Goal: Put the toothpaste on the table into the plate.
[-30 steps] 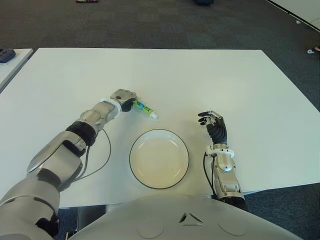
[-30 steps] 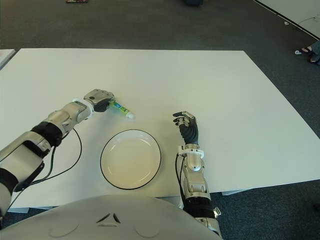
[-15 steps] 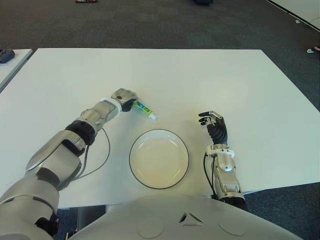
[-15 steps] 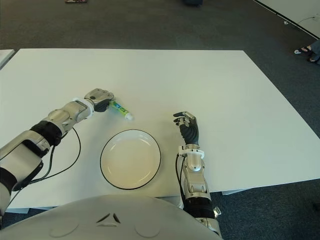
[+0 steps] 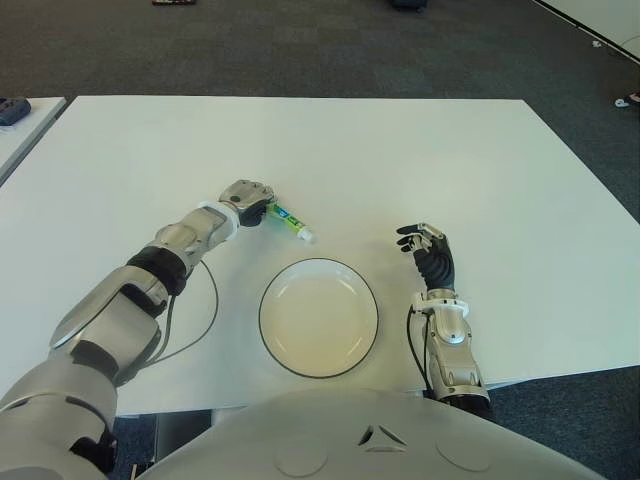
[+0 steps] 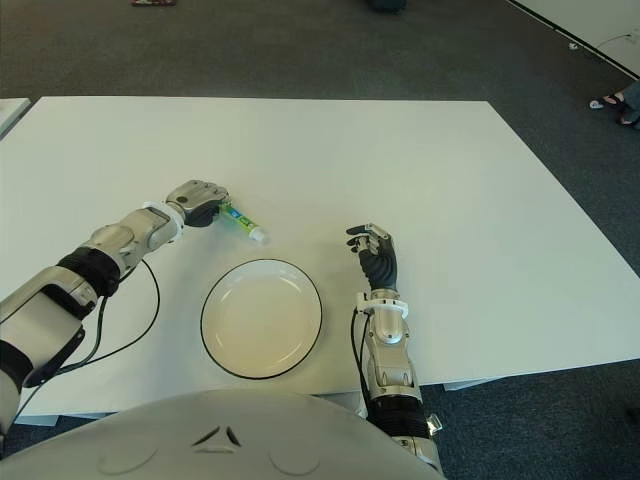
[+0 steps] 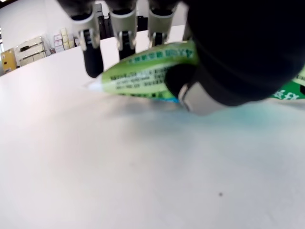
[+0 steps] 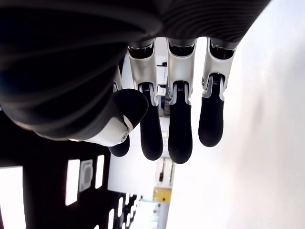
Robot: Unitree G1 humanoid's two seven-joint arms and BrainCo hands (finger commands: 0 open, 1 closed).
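A green and white toothpaste tube (image 5: 291, 221) lies on the white table (image 5: 400, 150), just beyond the far rim of the round white plate (image 5: 264, 300) with a dark edge. My left hand (image 5: 248, 198) is at the tube's flat end with its fingers curled over it. In the left wrist view the thumb and fingers (image 7: 90, 57) press on either side of the tube (image 7: 143, 76), which sits low against the tabletop. My right hand (image 5: 428, 250) shows to the right of the plate, fingers relaxed and holding nothing.
A black cable (image 5: 205, 310) loops from my left forearm over the table near the plate. A second table (image 5: 22, 130) with a dark object (image 5: 12, 108) stands at the far left. Dark carpet surrounds the table.
My left hand has settled slightly lower onto the tube's end; the tube has barely shifted. The right hand has not moved.
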